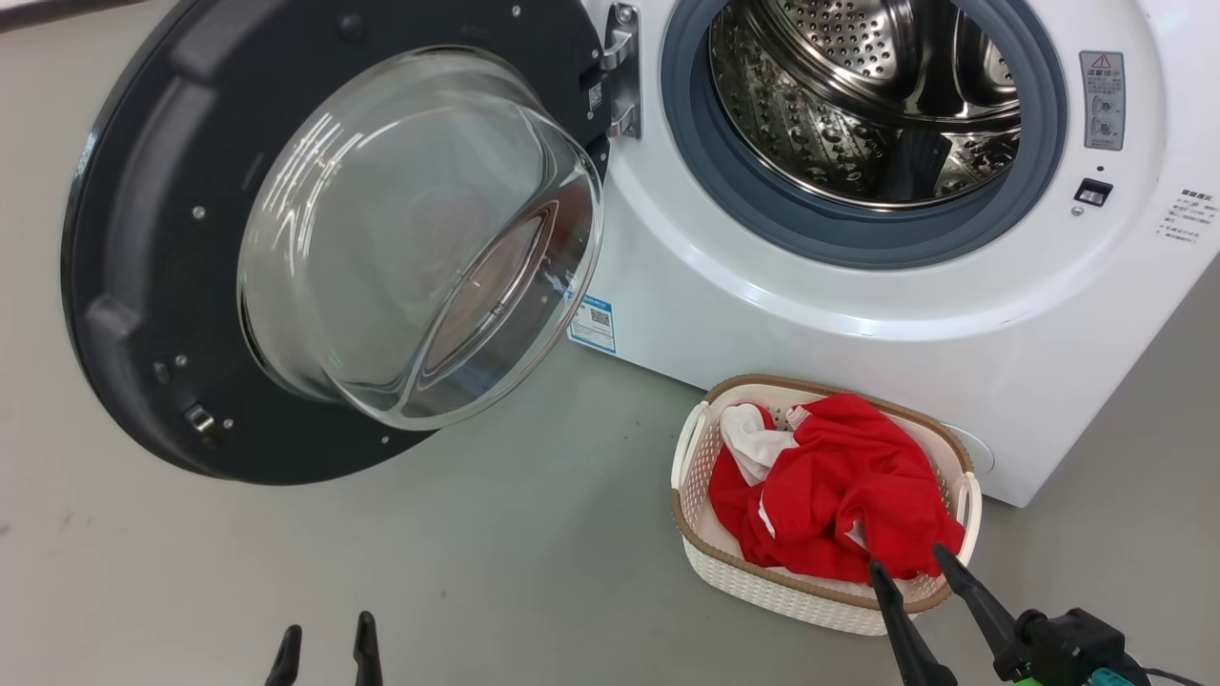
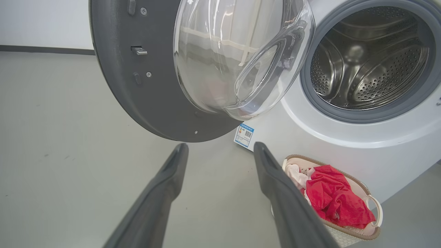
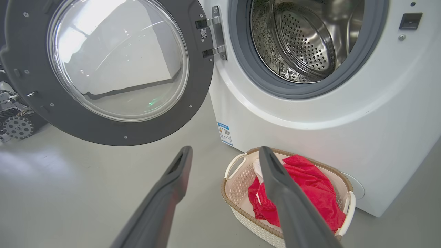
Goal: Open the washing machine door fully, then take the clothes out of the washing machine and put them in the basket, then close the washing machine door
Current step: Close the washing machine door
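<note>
Washer (image 1: 762,314) with door (image 1: 143,286) swung wide on hinge (image 1: 621,71) at opening's left, glass bowl (image 1: 419,238) bulging outward, steel drum (image 1: 858,95) in plain sight behind grey-blue ring (image 1: 686,143). Basket (image 1: 820,600) on grey floor (image 1: 477,553) just beside washer's front, below opening, heaped with red and white clothes (image 1: 848,486). Right gripper (image 1: 907,559) at lower right of head view, fingers (image 1: 972,595) spread, holding nothing, tips seen against basket's near rim and red cloth. Left gripper (image 1: 327,624) at bottom edge, well apart from basket, fingers likewise spread and empty, aimed at floor under door. Blue label (image 1: 593,324) low on washer's front, between door and basket.
</note>
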You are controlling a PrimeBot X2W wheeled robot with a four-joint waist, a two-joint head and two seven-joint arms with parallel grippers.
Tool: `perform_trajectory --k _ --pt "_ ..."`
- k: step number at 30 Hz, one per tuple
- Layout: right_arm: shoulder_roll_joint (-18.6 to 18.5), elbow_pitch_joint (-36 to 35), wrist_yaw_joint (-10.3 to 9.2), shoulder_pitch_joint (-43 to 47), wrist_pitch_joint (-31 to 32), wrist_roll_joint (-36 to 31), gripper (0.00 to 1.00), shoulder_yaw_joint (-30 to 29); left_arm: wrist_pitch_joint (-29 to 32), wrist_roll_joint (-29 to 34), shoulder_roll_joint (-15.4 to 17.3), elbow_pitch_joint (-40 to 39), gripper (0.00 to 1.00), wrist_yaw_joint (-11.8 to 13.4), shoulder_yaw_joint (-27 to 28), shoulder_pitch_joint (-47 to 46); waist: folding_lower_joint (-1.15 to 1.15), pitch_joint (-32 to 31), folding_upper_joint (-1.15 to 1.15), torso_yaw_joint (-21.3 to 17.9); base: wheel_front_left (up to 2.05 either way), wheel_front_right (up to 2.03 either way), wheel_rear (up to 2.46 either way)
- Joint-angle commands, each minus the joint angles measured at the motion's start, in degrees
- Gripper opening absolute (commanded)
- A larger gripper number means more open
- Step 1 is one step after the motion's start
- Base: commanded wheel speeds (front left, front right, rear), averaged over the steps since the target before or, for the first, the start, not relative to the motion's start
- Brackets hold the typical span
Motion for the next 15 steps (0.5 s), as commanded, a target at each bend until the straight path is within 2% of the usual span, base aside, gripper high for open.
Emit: perform_trajectory --k 1,13,14,15 --pt "-0.92 -0.97 0.42 -2.37 -0.37 0.24 1.0 1.66 -0.3 -0.45 0.41 -2.03 1.0 0.75 1.71 -0.73 0.0 0.15 0.0 0.08 0.0 0.0 0.0" --pt "-1.04 -0.76 0.42 -3.19 -0.37 0.55 1.0 2.68 -0.3 -0.99 0.41 -3.03 1.0 0.89 1.08 -0.99 0.0 0.37 0.0 0.07 0.0 0.0 0.0" --pt "-1.05 -0.78 0.42 -3.11 -0.37 0.54 1.0 2.64 -0.3 -1.02 0.41 -3.11 0.96 0.78 1.06 -1.08 0.0 0.33 0.0 0.05 0.0 0.0 0.0" --pt "-1.04 -0.81 0.42 -3.01 -0.37 0.53 1.0 2.58 -0.3 -1.09 0.41 -3.23 0.58 0.66 1.05 -1.2 0.0 0.29 0.0 0.02 0.0 0.0 0.0"
